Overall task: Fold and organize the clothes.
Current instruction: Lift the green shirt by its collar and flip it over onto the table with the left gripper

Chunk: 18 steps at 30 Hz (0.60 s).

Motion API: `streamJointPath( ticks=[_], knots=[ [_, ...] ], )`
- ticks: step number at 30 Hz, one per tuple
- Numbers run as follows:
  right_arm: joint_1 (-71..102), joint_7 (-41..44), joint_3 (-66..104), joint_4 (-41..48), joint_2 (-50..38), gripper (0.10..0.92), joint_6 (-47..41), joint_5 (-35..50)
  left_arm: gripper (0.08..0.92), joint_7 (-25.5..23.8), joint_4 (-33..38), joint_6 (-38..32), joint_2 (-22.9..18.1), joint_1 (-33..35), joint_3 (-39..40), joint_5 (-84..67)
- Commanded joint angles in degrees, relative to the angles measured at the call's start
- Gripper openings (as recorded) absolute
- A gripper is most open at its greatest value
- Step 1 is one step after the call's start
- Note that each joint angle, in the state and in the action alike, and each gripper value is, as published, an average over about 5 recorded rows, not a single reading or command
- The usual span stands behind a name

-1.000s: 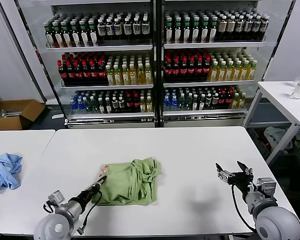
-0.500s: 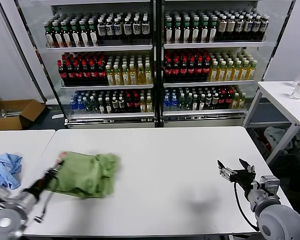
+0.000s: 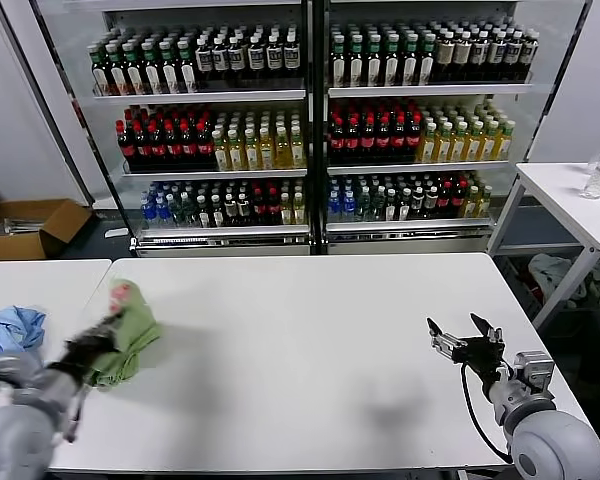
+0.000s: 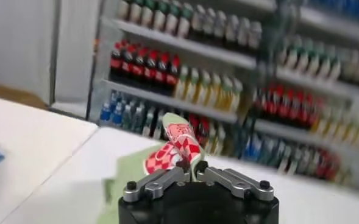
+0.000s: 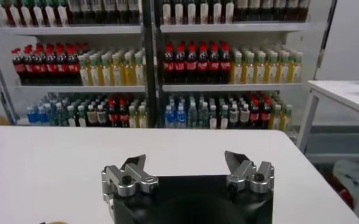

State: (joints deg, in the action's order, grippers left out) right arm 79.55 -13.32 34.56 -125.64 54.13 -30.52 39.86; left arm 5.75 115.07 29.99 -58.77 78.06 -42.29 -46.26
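The folded pastel-green T-shirt [image 3: 127, 333] hangs bunched from my left gripper over the far left edge of the main white table [image 3: 310, 350], its red-and-white mark [image 3: 120, 293] on top. My left gripper [image 3: 92, 345] is shut on the shirt's edge. In the left wrist view the jaws [image 4: 191, 167] pinch the green fabric [image 4: 130, 176] right under the red-and-white checked mark [image 4: 176, 149]. My right gripper [image 3: 462, 346] is open and empty above the table's right side; in the right wrist view [image 5: 185, 173] its fingers stand wide apart over bare table.
A crumpled light blue garment [image 3: 8, 335] lies on the neighbouring white table at the left. A glass-fronted drinks cooler [image 3: 310, 120] stands behind. A second white table with bottles [image 3: 575, 200] is at the right. A cardboard box [image 3: 30, 228] is on the floor, left.
My left gripper has lifted the green shirt from the table's middle and swung it left through the air, and the shirt has bunched up. The right gripper has stayed in place.
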Motion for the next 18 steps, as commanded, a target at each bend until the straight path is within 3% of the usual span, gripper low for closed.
streamJointPath(
  ticks=[1,5,11,18],
  knots=[
    [-0.02,0.15,-0.01,-0.62,-0.05,0.823,0.21,-0.39,0.103,1.39,-0.83,0.41,-12.35,-10.11,35.25,31.9],
    [-0.51,0.27,-0.32,-0.44,0.17,0.823,0.25,-0.37,0.103,3.8,-3.18,1.66,-16.1,-13.94,39.46,22.05],
    [-2.09,0.99,-1.49,0.36,0.38,0.823,0.13,-0.26,0.103,7.42,-12.14,-0.11,-22.26,-21.7,42.11,12.93],
    [-5.5,1.99,-3.73,1.68,0.26,0.823,-0.34,1.37,0.156,6.45,-16.46,-5.41,-27.53,-25.8,42.04,11.14]
  ],
)
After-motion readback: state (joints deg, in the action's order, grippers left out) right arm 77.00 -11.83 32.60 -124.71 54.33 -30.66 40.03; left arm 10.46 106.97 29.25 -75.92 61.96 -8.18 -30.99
